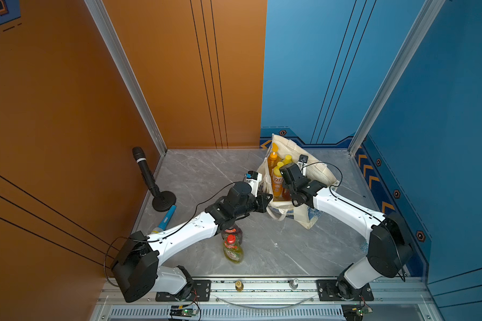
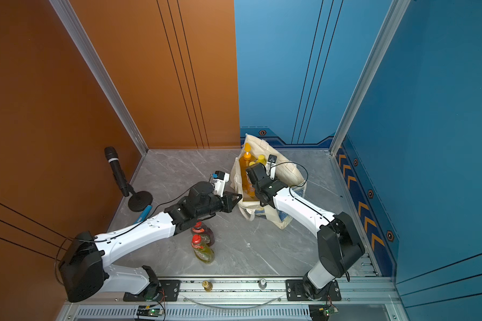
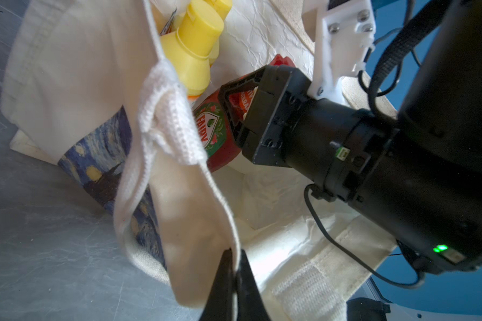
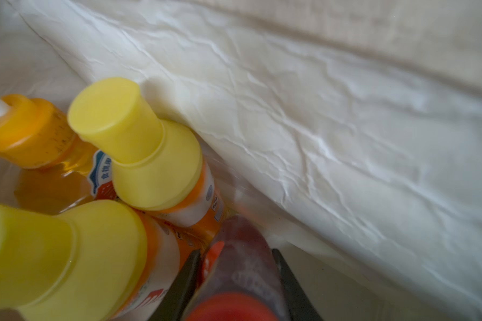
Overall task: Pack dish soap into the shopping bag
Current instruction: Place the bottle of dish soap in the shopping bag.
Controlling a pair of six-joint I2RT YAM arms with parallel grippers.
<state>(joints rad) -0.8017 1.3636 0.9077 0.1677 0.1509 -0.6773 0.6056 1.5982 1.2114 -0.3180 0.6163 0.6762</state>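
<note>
My left hand (image 3: 236, 254): clamped on rim of bag (image 3: 75, 69); my right hand (image 4: 235, 253): gripping red bottle (image 3: 217, 130) inside; risk: rim slips, fabric folds onto bottle.

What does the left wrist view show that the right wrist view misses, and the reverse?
Left wrist only: the left gripper shut on the rim of the shopping bag, its starry print, the grey table. Right wrist only: the orange pump bottle. Both: two yellow-capped bottles, the cream lining, and the dark red bottle clamped in the right gripper.
</note>
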